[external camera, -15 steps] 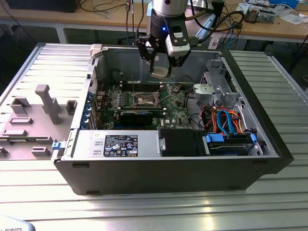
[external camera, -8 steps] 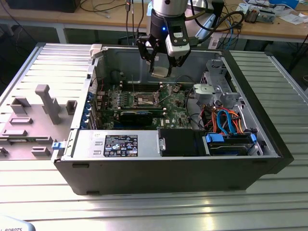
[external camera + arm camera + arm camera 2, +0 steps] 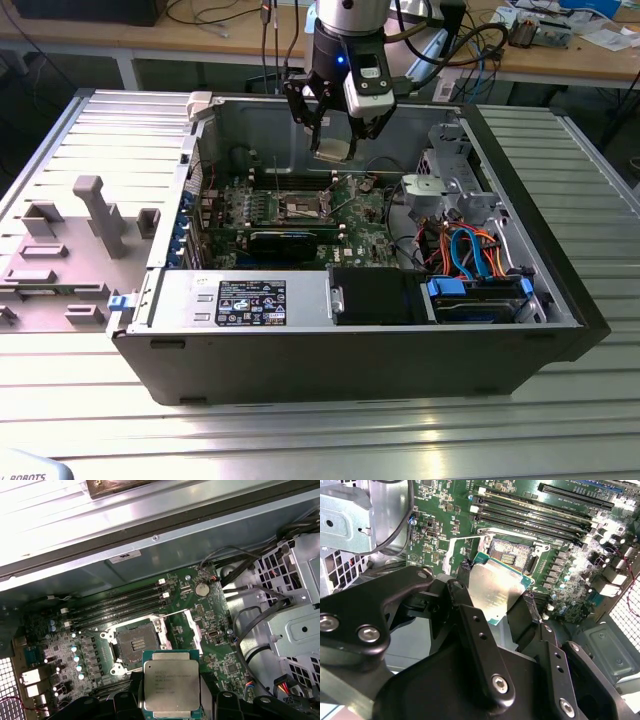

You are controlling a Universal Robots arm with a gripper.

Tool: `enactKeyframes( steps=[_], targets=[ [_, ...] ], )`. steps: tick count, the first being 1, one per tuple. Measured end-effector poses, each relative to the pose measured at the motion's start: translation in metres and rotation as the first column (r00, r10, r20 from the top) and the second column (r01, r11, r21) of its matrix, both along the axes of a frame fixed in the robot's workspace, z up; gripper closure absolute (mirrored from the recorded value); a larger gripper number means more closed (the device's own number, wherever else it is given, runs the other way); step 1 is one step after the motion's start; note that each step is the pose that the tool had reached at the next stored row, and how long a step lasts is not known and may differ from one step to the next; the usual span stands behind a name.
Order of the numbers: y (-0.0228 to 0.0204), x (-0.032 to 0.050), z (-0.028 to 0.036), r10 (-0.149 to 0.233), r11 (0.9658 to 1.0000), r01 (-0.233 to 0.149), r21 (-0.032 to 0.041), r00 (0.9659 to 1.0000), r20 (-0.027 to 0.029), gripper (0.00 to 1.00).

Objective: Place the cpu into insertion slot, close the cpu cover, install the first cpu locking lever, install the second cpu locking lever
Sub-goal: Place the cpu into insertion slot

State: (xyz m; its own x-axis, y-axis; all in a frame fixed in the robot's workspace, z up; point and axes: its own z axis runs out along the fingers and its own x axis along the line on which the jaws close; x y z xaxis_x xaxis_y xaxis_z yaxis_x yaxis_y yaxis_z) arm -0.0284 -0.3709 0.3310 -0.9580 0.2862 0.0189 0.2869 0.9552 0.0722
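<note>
Between our jaws sits the cpu point(image 3: 171, 687), its silvery top turned upward, and the jaws are clamped on two opposite edges of it. Our gripper point(image 3: 343, 135) hangs over the open computer case point(image 3: 350, 350), well above the green circuit board point(image 3: 220, 660). Below the jaws and a little ahead of them, in both wrist views, lies the insertion slot point(image 3: 136, 642) with its dark centre uncovered. The cpu cover point(image 3: 192, 627) seems to stand swung up just beside it, so the way down looks free.

We judge that the placing step is in hand and not yet done. To do it well, we think the chip should come square over the slot, its edges parallel to the silvery rim. It should go down level and be released without any push, because the contacts inside probably bend easily. The long black memory slots point(image 3: 120, 605) run just beyond the slot, on the side far from the jaws, and the raised cover is near, so the fingers have little room.

Under the case is a ribbed metal table point(image 3: 300, 440), and a wooden bench point(image 3: 100, 45) stands behind it
</note>
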Motion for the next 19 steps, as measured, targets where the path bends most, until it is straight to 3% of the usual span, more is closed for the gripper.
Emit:
enactKeyframes(
  steps=[2,3,9,11,19],
  targets=[
    [0.0000,0.0000,-0.0017,-0.002,1.0000,0.002,-0.0002,1.0000,0.0000,0.46],
    [0.0000,0.0000,-0.0070,-0.002,1.0000,0.002,-0.0003,1.0000,0.0000,0.46],
    [0.0000,0.0000,-0.0080,-0.002,1.0000,0.002,-0.0003,1.0000,0.0000,0.46],
    [0.0000,0.0000,-0.0141,-0.006,1.0000,0.006,-0.0002,1.0000,0.0000,0.46],
    [0.0000,0.0000,-0.0153,-0.007,1.0000,0.007,-0.0003,1.0000,0.0000,0.46]
  ],
)
